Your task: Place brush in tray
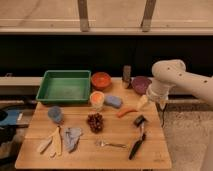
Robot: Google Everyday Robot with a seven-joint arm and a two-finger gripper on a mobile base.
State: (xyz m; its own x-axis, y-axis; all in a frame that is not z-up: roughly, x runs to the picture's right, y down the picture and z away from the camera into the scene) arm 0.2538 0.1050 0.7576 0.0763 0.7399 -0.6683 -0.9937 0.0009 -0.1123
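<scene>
The brush point(137, 136) lies on the wooden table point(155, 155) near the front right, its black handle pointing to the front edge and its blocky head away from it. The green tray point(65, 86) stands at the back left with nothing in it. My gripper point(144, 102) hangs from the white arm at the table's right side, just in front of the purple bowl point(141, 84) and above and behind the brush's head. It is open and nothing is held in it.
An orange bowl point(101, 80) and a dark bottle point(127, 75) stand at the back. An orange cup point(97, 100), blue sponge point(113, 101), red pepper point(126, 112), grapes point(95, 121), fork point(111, 144), blue cup point(55, 114), wooden utensils point(52, 142) and grey cloth point(72, 137) fill the middle and front left.
</scene>
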